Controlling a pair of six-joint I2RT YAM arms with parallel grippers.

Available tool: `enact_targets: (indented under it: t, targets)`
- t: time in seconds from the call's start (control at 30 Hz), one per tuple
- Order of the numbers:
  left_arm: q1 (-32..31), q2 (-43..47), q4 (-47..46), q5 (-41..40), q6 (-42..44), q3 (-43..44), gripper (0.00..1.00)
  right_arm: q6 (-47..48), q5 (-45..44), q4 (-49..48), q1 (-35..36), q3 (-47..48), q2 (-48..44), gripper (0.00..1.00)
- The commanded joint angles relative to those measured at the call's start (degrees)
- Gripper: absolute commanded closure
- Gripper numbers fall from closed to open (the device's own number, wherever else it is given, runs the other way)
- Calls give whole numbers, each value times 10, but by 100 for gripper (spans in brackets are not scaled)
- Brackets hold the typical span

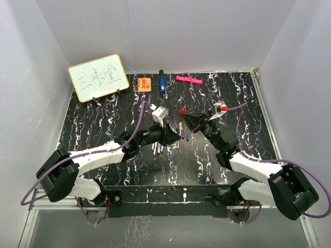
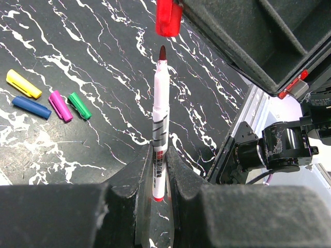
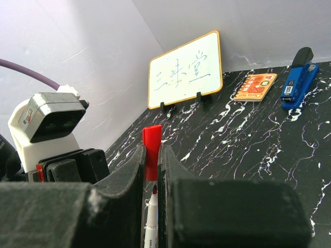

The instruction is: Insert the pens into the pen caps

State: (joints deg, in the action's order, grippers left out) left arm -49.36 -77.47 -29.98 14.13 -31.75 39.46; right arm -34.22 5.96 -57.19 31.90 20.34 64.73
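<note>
The table point(image 1: 93, 129) is a glossy black slab veined with white like marble. Near its far left corner a rounded, wood-framed whiteboard point(image 1: 98, 77) stands tilted on black clips, with blue writing on it. Along the far edge lie a chunky blue stapler-shaped object point(image 3: 297, 77), a flat orange square block point(image 3: 254, 86) and a thick pink marker point(image 1: 188, 79).

Over the table's centre the two arms meet. The left gripper point(image 2: 159, 155), its black matte fingers closed tight, clamps a thin white-barrelled pen point(image 2: 160, 124) near its red-banded rear end, dark red tip pointing away. The right gripper point(image 3: 151, 155) pinches a short, smooth red cap point(image 3: 151, 142) between its pads. The cap sits in line with the pen tip, just beyond it, with a small gap between; its lower end shows clear of the fingers.

Just beside the grippers four loose caps lie close together on the table: yellow point(image 2: 23, 84), blue point(image 2: 31, 107), purple point(image 2: 60, 106) and green point(image 2: 79, 105). Other pens point(image 1: 158, 150) lie partly under the left arm, too small to count.
</note>
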Motion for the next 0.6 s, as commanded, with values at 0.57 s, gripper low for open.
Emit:
enact_targets:
  t: [0.57]
  targets:
    - [-4, 14, -28, -31, 5, 15, 100, -11, 2, -24, 12, -19, 3, 100]
